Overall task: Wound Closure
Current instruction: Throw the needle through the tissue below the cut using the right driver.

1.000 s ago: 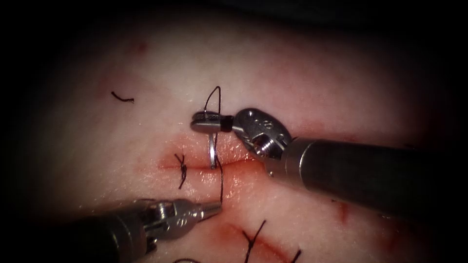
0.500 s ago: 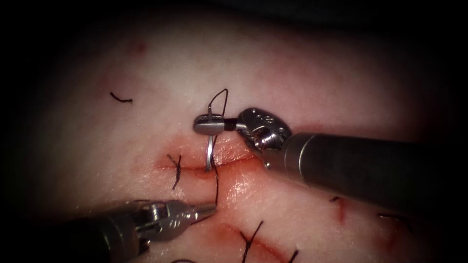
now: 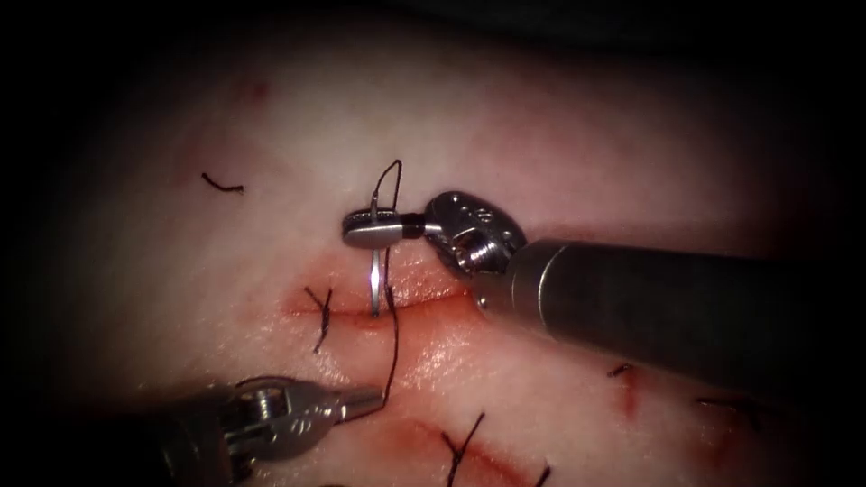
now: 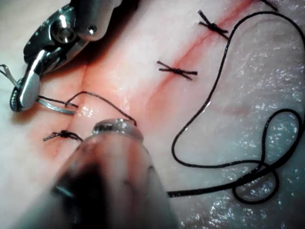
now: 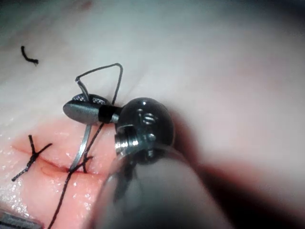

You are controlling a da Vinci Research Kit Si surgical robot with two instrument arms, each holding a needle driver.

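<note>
- Pale tissue [image 3: 559,162] with horizontal cut [image 3: 433,302], red fluid [image 3: 424,338] along it, 1 tied stitch [image 3: 320,316] left of needle.
- Right pincer [image 3: 352,230] pressed together on needle [image 3: 374,284] near its thread end; tip down in cut.
- Left pincer [image 3: 379,397] pinching thread [image 3: 391,334] below cut, line running up to needle.
- Judged best: keep grip square, follow needle's curve, hold thread lightly taut, clear of tip.
</note>
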